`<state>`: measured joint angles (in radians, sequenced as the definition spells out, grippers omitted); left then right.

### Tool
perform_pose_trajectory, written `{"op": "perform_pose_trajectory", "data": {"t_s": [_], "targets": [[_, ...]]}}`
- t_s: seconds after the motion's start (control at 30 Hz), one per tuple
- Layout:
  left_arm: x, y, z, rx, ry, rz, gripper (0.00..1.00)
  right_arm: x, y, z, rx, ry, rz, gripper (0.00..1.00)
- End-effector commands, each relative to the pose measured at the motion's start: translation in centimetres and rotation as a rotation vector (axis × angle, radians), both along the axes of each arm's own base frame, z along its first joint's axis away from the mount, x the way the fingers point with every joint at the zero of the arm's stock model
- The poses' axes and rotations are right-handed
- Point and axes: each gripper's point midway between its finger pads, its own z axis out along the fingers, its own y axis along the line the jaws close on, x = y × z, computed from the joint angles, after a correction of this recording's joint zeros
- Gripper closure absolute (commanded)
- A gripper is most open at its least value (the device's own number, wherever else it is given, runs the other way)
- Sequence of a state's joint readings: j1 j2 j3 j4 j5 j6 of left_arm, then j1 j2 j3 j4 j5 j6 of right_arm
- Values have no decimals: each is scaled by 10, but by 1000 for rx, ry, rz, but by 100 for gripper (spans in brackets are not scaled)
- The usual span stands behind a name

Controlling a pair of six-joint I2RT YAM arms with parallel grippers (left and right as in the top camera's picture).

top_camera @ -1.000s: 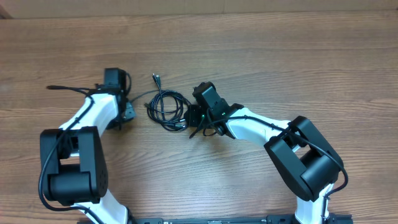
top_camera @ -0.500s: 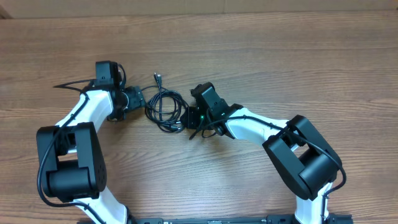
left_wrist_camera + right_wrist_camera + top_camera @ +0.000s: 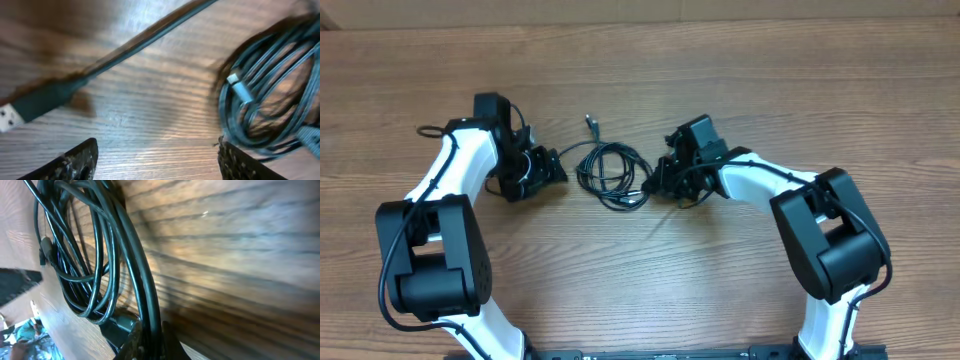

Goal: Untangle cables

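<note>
Pinching cables — right hand; left hand agape.

thin black cables in one loose tangled coil, flat mid-scene, one metal-tipped plug end poking out toward the far side

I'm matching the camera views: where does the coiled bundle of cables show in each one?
Overhead: cable coil near the middle of the wooden table.
Left wrist: coil at the right edge.
Right wrist: coil on the left side, running down to the bottom edge.
Shared landmark: the wood grain under the coil.
</note>
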<state>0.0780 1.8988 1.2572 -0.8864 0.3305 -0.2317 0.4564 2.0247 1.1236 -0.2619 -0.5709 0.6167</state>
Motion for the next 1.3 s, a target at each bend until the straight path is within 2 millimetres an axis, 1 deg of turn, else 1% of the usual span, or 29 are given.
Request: {"op": "perform_pose_trajectory", "data": {"t_s": [0.0,0.1,0.17,0.27,0.3,0.33,0.37,0.4,0.47,0.5,0.57,0.63,0.77,0.83,1.03,1.13,1.2,1.23,1.27], "targets": [[-11,-14,-17,-18,8,-45,22,-2,-1,-2,16,4,21,96],[-11,-25,-24,-17,-14,-71,21,-5,2,-1,24,8,30,96],[-9,-33,-24,-19,-23,-72,20,-7,2,-2,20,17,33,96],[-8,-49,-24,-30,-32,-100,25,-13,3,-2,28,42,42,96],[-8,-52,-24,-30,-35,-111,25,-14,3,-1,32,47,44,96],[-7,-60,-23,-30,-48,-134,25,-14,3,-1,31,49,45,96],[-5,-65,-23,-28,-64,-148,25,-15,3,-1,32,49,46,96],[2,-73,-22,-31,-100,-163,25,-17,6,1,45,37,75,96],[8,-79,-20,-35,-126,-158,28,-18,8,1,48,36,84,96],[12,-82,-20,-38,-137,-148,30,-19,8,1,48,36,85,96],[14,-88,-19,-44,-143,-130,41,-19,8,1,48,36,85,96],[13,-94,-19,-42,-141,-129,49,-19,8,1,48,36,85,96],[8,-87,-27,64,-120,-111,55,-19,8,1,48,36,85,96],[5,-85,-30,100,-112,-115,60,-19,8,1,48,36,85,96],[-3,-86,-32,103,-88,-126,83,-19,8,1,48,36,85,96],[-9,-92,-31,62,-69,-148,96,-19,9,1,50,36,86,96],[-9,-98,-28,20,-74,-173,96,-22,22,16,158,36,134,96],[-9,-102,-25,-14,-75,-184,96,-27,33,31,255,39,183,95],[-9,-105,-23,-40,-76,-190,96,-31,39,42,323,39,220,93]]}}
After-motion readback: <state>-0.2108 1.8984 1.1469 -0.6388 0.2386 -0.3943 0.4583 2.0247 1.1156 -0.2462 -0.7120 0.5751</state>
